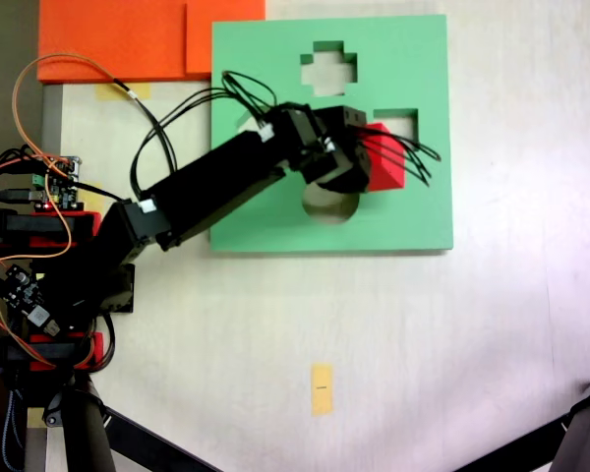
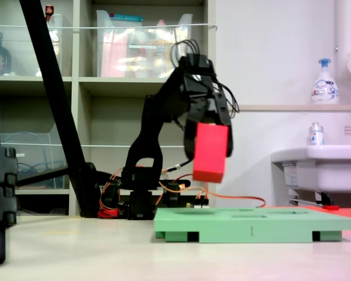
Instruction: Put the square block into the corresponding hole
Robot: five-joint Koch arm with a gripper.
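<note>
- a pale table top [image 1: 472,344] carries the setup; behind it, in a fixed view, stand open shelves [image 2: 105,82] with clear plastic boxes, and to the right a white sink [image 2: 319,167].
- writing: a pump bottle [image 2: 324,82] with a blue top stands on the ledge above the sink and has a blue label, too small to read; a smaller bottle [image 2: 316,134] sits on the sink's edge, its label also unreadable. a small sign at the right edge of that view is likewise too blurred.
- a small yellow tag [image 1: 321,388] lies flat on the table, with no legible marks.
- the square block [image 2: 210,152] is a bright red foam piece with plain, unmarked faces and crisp edges; from the side it looks taller than wide and hangs slightly tilted.
- the gripper [image 2: 209,140] holds the block with its fingers clamped on the upper part, well above the green foam board [image 2: 251,225], not touching it.
- from above, the block [image 1: 383,162] sits just below and left of the square hole [image 1: 403,120], overlapping its lower left corner.
- the board also has a cross-shaped cutout [image 1: 328,69] and a round cutout [image 1: 329,206], partly hidden by the black arm.
- flat orange foam slabs [image 1: 118,39] lie past the board's upper left corner.
</note>
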